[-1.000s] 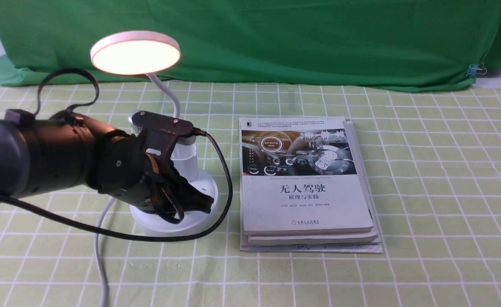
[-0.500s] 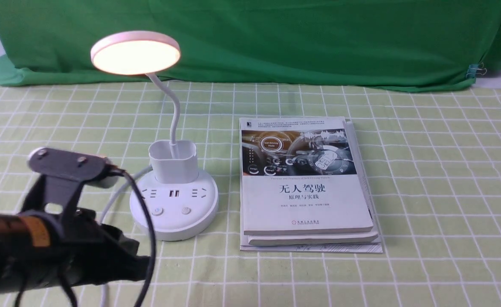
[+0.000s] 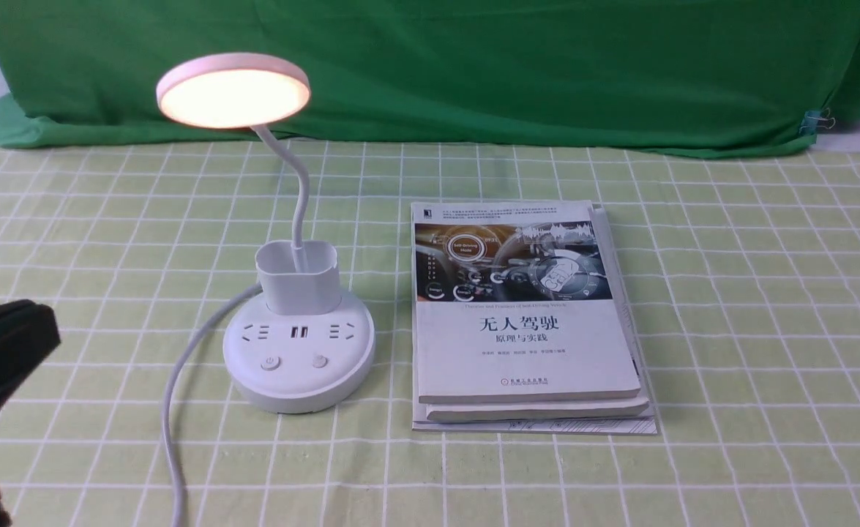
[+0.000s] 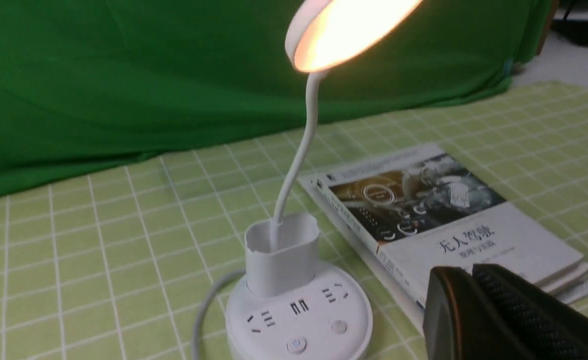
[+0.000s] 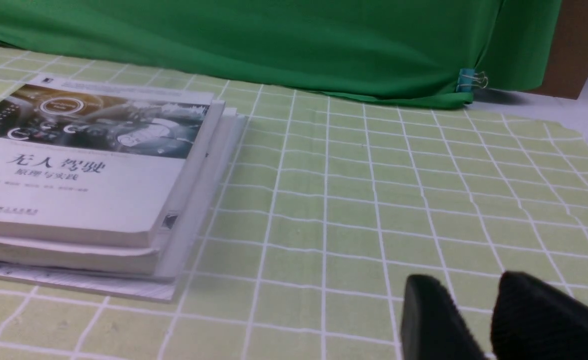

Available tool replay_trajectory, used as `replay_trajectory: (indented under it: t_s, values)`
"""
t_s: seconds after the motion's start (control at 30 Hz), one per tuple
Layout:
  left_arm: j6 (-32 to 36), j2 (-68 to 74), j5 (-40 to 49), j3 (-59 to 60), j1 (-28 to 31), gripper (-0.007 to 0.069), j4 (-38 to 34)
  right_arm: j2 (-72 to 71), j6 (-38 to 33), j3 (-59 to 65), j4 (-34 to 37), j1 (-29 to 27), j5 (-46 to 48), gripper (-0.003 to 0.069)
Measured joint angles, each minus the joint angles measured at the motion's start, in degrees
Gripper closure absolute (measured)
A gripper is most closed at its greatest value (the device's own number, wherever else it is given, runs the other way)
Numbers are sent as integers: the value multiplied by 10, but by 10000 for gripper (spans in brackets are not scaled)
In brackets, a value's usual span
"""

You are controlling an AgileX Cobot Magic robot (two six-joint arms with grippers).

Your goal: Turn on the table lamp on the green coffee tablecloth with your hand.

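A stack of seemingly 3 books (image 3: 528, 315); dark green backdrop cloth (image 3: 473, 66) with binder clip (image 3: 816, 119).

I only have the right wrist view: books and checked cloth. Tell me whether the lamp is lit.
Observer: Yes. The table lamp is on; its disc head glows warm.
Operator: Report where it stands.
Observer: On the green coffee tablecloth, left of the stack of books and not touching it.
Operator: Give me the left claw.
Observer: The left claw looks shut, holds nothing, and hangs apart from the lamp's base.
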Motion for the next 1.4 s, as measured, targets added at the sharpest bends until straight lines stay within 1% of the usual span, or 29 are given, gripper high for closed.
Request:
replay_trajectory:
  t_s: [0.17, 0.37, 0.47, 0.63, 0.7, 0.73, 0.8, 0.97, 1.07, 1.4]
  values:
    - [0, -15, 0, 1, 0, 606, 3, 0, 0, 0, 0, 0, 0, 414]
    - [0, -29, -9, 38, 4, 606, 4, 0, 0, 0, 0, 0, 0, 414]
    - [0, -64, -11, 80, 38, 606, 6, 0, 0, 0, 0, 0, 0, 414]
    - [0, -158, -11, 177, 125, 606, 7, 0, 0, 0, 0, 0, 1, 414]
    - [0, -193, -27, 209, 142, 606, 4, 0, 0, 0, 0, 0, 0, 414]
    - [0, -205, -51, 222, 148, 606, 1, 0, 0, 0, 0, 0, 0, 414]
    - [1, -211, -79, 240, 151, 606, -5, 0, 0, 0, 0, 0, -1, 414]
    - [8, -215, -111, 285, 151, 606, -7, 0, 0, 0, 0, 0, 0, 414]
    - [8, -215, -110, 301, 151, 606, -7, 0, 0, 0, 0, 0, 0, 414]
    - [10, -215, -114, 301, 151, 606, -6, 0, 0, 0, 0, 0, 0, 414]
